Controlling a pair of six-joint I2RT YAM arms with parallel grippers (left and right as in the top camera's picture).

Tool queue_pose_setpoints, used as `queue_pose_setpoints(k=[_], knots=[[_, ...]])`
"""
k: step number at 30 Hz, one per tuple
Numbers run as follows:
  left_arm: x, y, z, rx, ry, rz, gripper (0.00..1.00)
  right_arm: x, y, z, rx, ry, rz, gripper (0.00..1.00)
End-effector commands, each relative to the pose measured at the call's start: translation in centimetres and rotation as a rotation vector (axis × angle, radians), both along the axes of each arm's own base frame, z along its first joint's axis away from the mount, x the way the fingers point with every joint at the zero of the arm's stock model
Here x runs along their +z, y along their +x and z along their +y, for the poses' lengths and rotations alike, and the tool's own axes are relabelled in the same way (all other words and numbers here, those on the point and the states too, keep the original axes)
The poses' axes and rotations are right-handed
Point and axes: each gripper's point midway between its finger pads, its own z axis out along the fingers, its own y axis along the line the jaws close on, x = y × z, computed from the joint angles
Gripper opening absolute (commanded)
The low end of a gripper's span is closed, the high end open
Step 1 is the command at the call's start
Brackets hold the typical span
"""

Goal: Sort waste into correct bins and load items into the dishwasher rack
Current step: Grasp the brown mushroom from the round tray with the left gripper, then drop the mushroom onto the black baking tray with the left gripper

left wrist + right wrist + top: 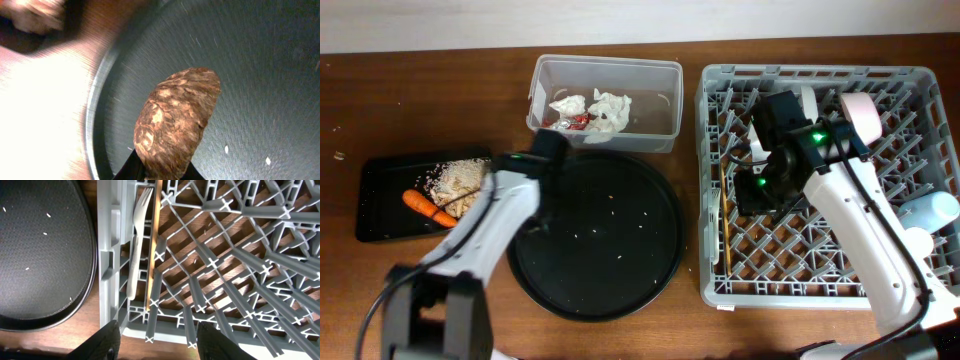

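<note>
Left arm reaches up from lower left; left gripper (161,171) pinches the lump (175,120) over the round tray's (260,75) left rim; right gripper (160,342) hangs wide over the rack (800,290), fork (135,245) and chopstick (155,245) lying at the rack's left edge.

Overhead, light falls soft and even — the counter (420,100) reads warm brown, with a dull sheen on the large round black tray (620,265). The left wrist view is harsher: glare bleaches the counter pinkish white, the top-left corner smears into blur, yet the small brown lump (175,120) stays crisp. The right wrist view is sharp across the dishwasher rack (240,255) (only the pincers, at the bottom edge, are dark and soft).
</note>
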Motion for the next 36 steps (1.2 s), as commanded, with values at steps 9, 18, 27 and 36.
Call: queue_pose_setpoints(k=[9,18,27,36], knots=[[2.0,3.3,20.5,0.593,-0.072,-0.333,0.03,0.2,0.0,-0.2,-0.003,-0.004,-0.005,0.53],[0.7,3.1,21.5,0.616,-0.099,-0.316,0.49,0.2,-0.2,-0.3,-0.003,-0.006,0.003,0.53],[2.9,10.1,-3.5,-0.465,-0.19,-0.307,0.82,0.9,1.6,2.4,0.005,0.161,-0.058,0.63],[4.6,-3.9,-8.5,-0.688,-0.385,0.203,0.99,0.4,0.2,-7.4,-0.242,0.152,0.033,0.77]])
